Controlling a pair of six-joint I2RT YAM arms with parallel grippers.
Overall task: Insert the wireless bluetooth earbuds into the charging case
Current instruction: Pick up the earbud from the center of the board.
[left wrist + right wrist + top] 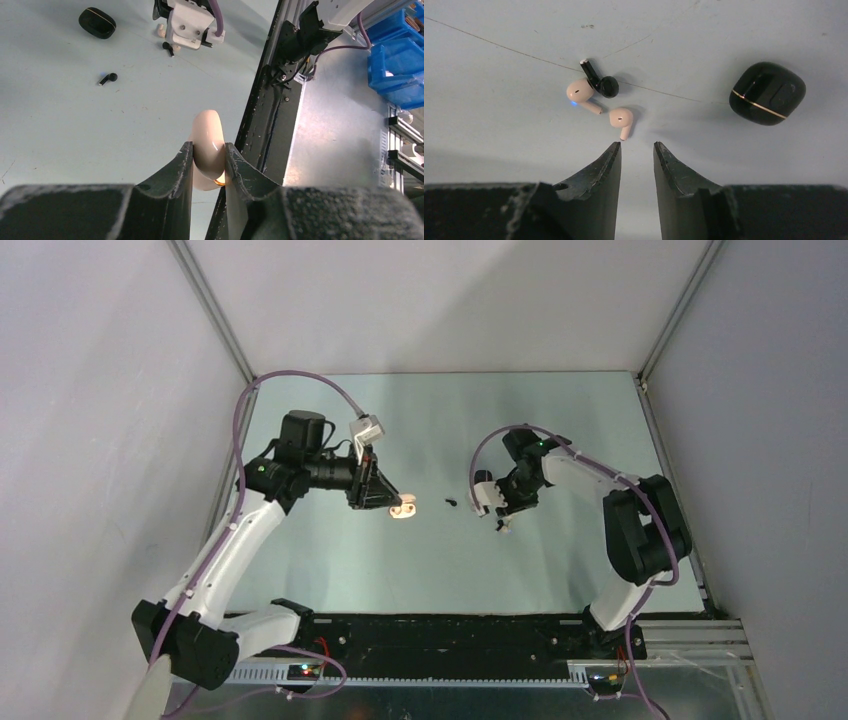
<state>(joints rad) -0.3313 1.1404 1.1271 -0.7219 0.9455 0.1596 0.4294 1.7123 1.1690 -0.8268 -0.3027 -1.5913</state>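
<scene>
No bud sits in a case yet, so the task seems near its start. The left pincer (208,146) is clenched on a beige case (207,127); whether its lid is open cannot be told. The right pincer (637,146) is released, its jaws a little apart with nothing between. 1 black earbud (602,84) lies ahead of its tips, slightly to the left, against 1 of 2 beige earbuds (580,91); the other beige one is nearest to the tips. The black charging case (767,93) lies shut on the table (499,40), ahead and to the right of that pincer. The 2nd black earbud (107,78) lies alone, between the 2 pincers. Both black buds are left to pick up; the shut lid and the crowding beige buds probably stand in the way.
</scene>
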